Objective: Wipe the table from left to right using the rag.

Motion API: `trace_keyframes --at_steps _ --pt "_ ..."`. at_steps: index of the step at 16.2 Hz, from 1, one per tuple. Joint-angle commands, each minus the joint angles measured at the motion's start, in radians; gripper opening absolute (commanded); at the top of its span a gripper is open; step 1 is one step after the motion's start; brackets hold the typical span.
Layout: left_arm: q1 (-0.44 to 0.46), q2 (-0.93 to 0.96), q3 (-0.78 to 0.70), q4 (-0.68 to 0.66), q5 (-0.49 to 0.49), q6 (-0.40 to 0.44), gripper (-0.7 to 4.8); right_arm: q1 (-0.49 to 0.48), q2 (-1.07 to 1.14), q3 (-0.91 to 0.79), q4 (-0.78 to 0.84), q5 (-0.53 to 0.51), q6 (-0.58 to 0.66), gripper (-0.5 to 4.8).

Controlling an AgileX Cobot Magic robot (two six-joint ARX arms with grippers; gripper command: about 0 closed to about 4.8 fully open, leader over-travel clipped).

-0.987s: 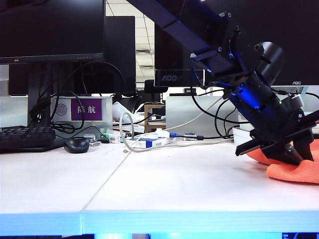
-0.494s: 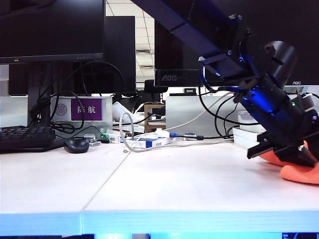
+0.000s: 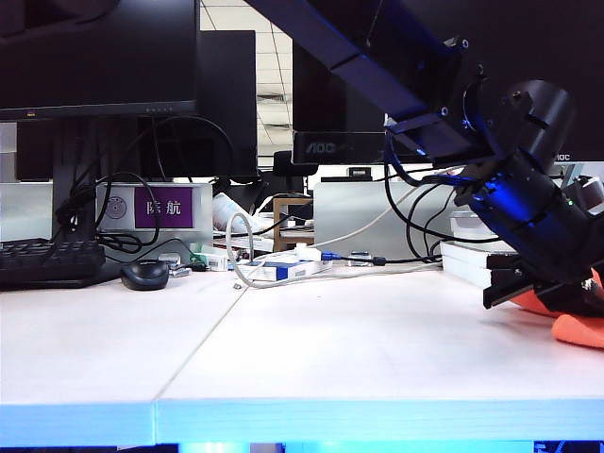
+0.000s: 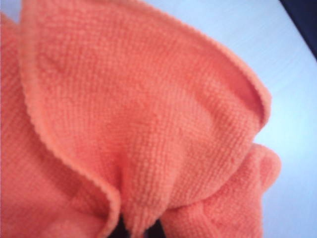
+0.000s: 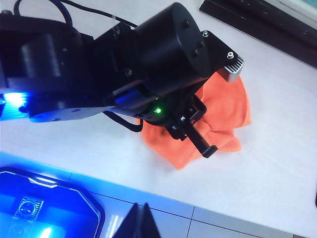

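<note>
Bright orange rag (image 4: pixel 143 119), white table (image 3: pixel 311 349), black mouse (image 3: pixel 144 275), purple sign (image 3: pixel 163 207)

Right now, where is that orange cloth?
The rag lies on the table at the exterior view's far right edge, pinched under the left gripper, well away from the mouse.

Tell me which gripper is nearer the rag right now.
Left. The left gripper is shut on the rag at the table's far right. The right gripper is shut, held above the front table edge, apart from the rag.
</note>
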Motion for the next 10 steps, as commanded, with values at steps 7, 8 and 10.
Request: trace_keyframes --at_steps 7,8,10 --pt "-0.003 0.016 0.01 -0.008 0.008 -0.006 1.28 0.0 -0.002 0.003 0.003 0.005 0.005 -0.04" --pt "0.003 0.016 0.034 -0.012 0.022 -0.006 1.97 0.0 -0.002 0.003 0.003 0.006 0.005 -0.04" --pt "0.005 0.016 0.065 -0.027 0.022 -0.006 1.96 0.0 -0.002 0.003 0.003 0.032 0.005 -0.04"
